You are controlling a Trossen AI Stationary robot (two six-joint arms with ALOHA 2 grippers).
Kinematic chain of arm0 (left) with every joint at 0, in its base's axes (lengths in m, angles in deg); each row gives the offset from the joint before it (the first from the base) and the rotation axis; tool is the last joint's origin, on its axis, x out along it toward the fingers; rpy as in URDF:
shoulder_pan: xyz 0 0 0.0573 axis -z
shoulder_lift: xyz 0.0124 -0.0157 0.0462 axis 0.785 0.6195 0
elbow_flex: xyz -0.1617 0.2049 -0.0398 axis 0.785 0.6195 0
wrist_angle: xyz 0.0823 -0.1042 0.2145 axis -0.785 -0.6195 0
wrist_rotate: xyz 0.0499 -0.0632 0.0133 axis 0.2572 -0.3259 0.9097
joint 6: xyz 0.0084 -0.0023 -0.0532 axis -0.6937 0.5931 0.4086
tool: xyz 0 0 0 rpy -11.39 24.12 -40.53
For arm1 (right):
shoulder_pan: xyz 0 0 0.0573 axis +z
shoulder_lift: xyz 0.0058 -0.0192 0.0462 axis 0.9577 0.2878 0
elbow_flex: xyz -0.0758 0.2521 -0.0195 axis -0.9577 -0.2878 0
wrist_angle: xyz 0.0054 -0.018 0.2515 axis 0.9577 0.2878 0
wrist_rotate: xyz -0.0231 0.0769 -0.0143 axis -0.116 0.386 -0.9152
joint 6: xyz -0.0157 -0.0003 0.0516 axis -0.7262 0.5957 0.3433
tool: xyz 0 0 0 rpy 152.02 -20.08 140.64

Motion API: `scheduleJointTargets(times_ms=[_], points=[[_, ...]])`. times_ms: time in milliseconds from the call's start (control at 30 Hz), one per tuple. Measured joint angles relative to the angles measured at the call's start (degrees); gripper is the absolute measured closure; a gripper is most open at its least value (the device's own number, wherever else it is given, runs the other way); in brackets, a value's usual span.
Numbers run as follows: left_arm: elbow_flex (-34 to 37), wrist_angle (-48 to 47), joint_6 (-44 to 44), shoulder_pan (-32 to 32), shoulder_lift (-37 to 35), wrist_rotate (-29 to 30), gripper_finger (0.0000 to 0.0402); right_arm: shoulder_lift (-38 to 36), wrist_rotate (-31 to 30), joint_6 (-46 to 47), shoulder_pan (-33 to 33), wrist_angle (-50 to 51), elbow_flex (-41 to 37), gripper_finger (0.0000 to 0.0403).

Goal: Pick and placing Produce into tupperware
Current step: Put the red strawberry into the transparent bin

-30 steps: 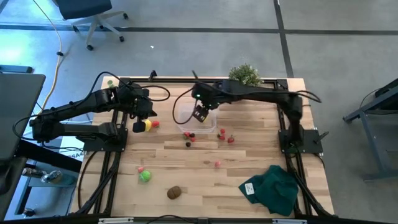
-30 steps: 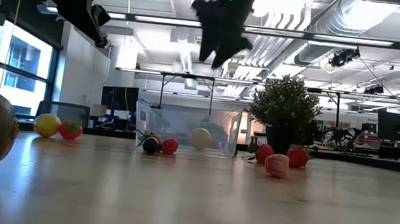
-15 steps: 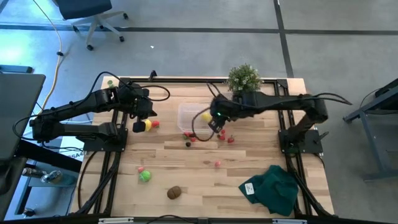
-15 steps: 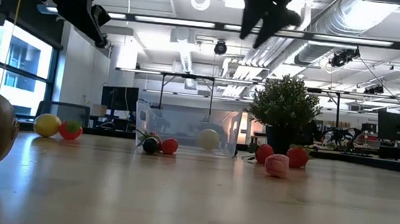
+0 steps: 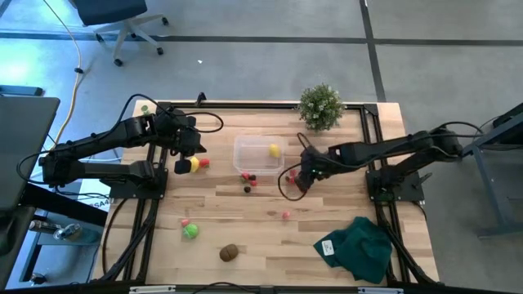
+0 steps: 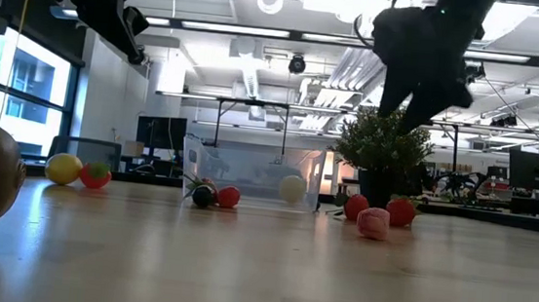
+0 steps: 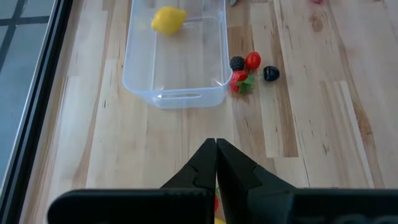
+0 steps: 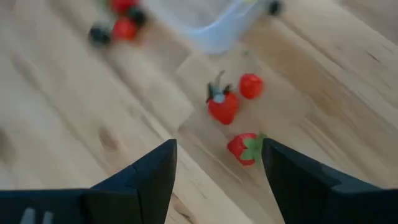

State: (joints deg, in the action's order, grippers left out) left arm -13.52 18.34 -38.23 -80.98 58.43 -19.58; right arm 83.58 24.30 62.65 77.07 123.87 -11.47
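Note:
The clear tupperware (image 5: 249, 162) stands at the table's far middle with a yellow lemon (image 5: 274, 150) lying in it. Dark and red berries (image 5: 248, 180) lie against its near side. My right gripper (image 8: 217, 147) hangs open, pointing down, above three red strawberries (image 8: 222, 107) that lie on the wood right of the tupperware. My left gripper (image 7: 216, 148) is shut, raised over the table's far left, above a yellow fruit and a red one (image 5: 196, 163). A green ball (image 5: 189, 231) and a brown kiwi (image 5: 229, 252) lie near the front left.
A bushy potted plant (image 5: 320, 104) stands at the far edge, right of the tupperware. A dark green cloth (image 5: 358, 247) lies at the near right corner. One pink berry (image 5: 286, 215) sits alone mid-table, with bare wood around it.
My right gripper has swung from above the tupperware toward the table's right and near edges, and it has come down over the strawberries, rolling as it went. The lemon has rolled a little to the right inside the tupperware.

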Motion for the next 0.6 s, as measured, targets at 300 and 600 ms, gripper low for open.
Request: scheduleJointTargets(times_ms=[300,600], points=[[0.0,0.0,0.0,0.0,0.0,0.0,0.0399,0.1,2.7,-30.0,-0.4,-0.3,-2.1,0.0176],[0.0,0.0,0.0,0.0,0.0,0.0,0.0399,1.2,2.2,-45.2,-0.9,-2.7,-5.2,0.0176]])
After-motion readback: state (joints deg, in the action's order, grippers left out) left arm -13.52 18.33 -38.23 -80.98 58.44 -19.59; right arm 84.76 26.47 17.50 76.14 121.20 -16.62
